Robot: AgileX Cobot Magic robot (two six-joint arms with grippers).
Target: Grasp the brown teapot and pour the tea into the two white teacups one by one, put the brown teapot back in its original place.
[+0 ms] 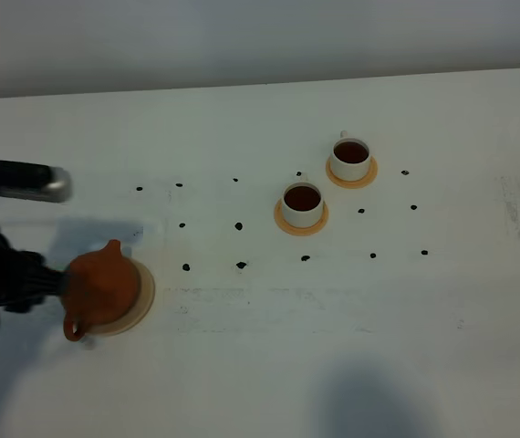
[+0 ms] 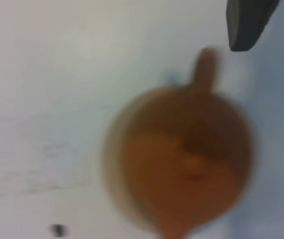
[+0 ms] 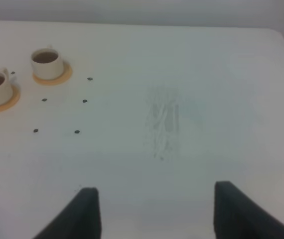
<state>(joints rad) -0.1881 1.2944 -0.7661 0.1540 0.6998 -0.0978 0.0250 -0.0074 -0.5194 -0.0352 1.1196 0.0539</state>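
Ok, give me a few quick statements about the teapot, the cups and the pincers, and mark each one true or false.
1. The brown teapot sits on its beige coaster. True.
2. Both white teacups are empty. False: both hold dark tea.
3. The right pincer is open over bare table. True.
4. The teacups share one coaster. False: each has its own orange coaster.
5. The teapot lies tipped on its side. False: it stands upright.

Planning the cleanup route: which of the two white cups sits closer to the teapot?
The front teacup, nearer the camera and left of the other teacup, is closer to the brown teapot.
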